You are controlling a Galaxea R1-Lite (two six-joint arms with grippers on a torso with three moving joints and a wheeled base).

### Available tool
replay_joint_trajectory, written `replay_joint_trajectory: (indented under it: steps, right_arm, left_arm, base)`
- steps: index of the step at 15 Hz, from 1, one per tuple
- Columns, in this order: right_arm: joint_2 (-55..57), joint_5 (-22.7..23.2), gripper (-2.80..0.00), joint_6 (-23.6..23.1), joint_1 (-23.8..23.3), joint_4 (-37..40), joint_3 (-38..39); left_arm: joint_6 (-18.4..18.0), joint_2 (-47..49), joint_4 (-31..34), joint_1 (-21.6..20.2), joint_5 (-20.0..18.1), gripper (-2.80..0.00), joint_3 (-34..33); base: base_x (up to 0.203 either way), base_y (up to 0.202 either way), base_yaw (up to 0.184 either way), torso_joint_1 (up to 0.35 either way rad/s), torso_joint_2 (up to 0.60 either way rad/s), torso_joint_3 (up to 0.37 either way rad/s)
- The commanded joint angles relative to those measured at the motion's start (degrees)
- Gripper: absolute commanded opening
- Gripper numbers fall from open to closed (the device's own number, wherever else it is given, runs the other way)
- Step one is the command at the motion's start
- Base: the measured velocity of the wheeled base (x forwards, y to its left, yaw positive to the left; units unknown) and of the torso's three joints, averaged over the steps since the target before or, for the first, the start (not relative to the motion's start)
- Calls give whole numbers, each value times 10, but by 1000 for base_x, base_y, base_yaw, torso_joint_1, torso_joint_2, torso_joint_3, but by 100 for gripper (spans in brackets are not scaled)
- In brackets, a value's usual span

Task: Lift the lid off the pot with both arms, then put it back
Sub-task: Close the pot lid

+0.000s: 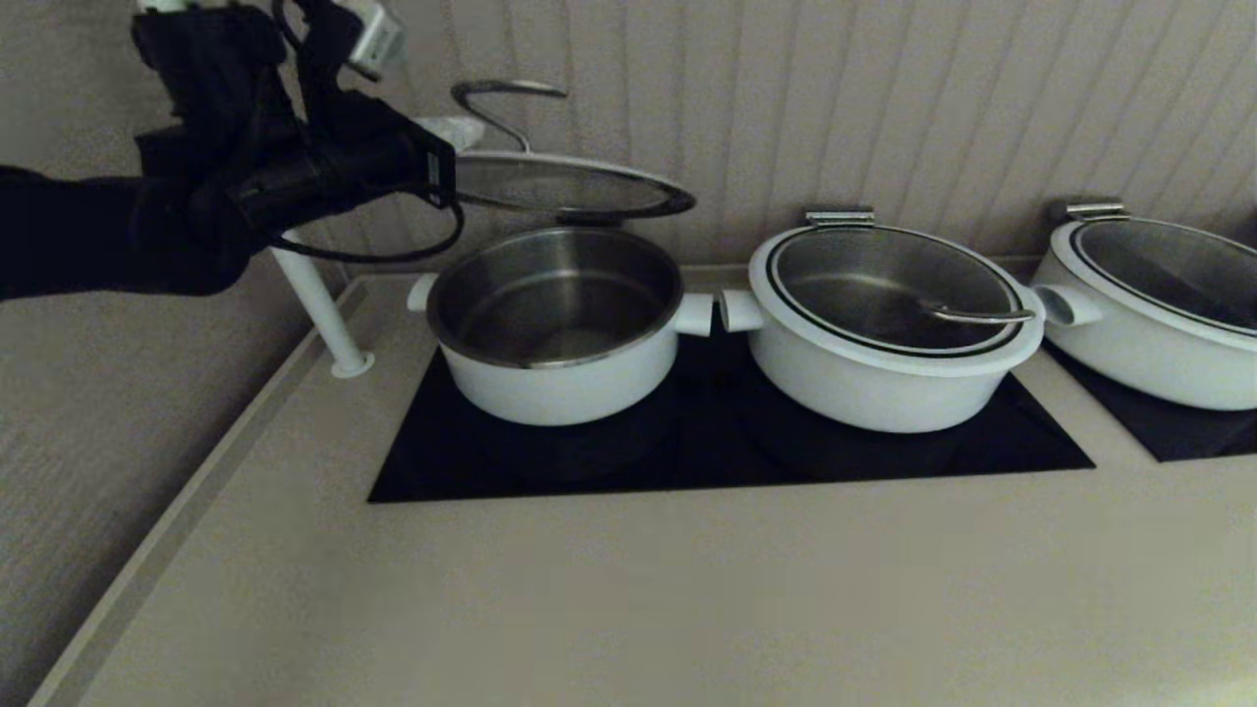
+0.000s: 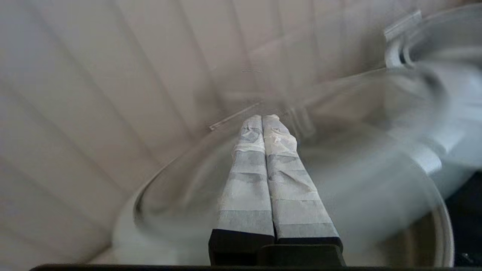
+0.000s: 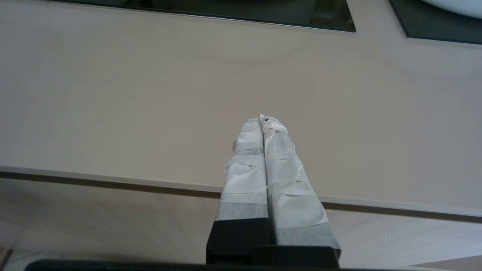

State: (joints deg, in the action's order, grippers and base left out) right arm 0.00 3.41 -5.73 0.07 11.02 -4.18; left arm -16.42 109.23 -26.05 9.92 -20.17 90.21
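The lid (image 1: 570,187) hangs tilted just above the open pot (image 1: 557,324), held at its handle by the left gripper (image 2: 265,120), jaws closed on it; one-sided, it could slip; the right gripper (image 3: 263,122), jaws closed and empty, hovers over the table (image 3: 150,94).

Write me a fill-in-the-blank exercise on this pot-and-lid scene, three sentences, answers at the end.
1. The lid hangs in the air ____ the pot, apart from its rim.
2. The hand holding the lid up is the ____ hand.
3. The right hand is shut on nothing over the bare ____, away from the pots.

Missing words: above; left; countertop
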Motion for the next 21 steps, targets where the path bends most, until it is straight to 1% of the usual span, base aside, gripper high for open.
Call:
replay_joint_trajectory:
  steps: [1, 7, 10, 14, 21]
  right_arm:
    - [1, 0, -280, -1, 0, 1, 1]
    - [1, 0, -280, -1, 0, 1, 1]
    - [1, 0, -280, -1, 0, 1, 1]
    - [1, 0, -280, -1, 0, 1, 1]
    - [1, 0, -280, -1, 0, 1, 0]
  left_arm:
    - [-1, -3, -16, 0, -2, -280, -15]
    - [-1, -3, -24, 0, -2, -280, -23]
    - [-1, -17, -25, 0, -2, -280, -60]
    - [0, -23, -73, 0, -2, -280, -108]
    - [-1, -34, -74, 0, 0, -280, -140]
  base:
    - [0, 0, 0, 0, 0, 0]
    - [0, 0, 0, 0, 0, 0]
    - [0, 0, 0, 0, 0, 0]
    - [0, 0, 0, 0, 0, 0]
    - [0, 0, 0, 0, 0, 0]
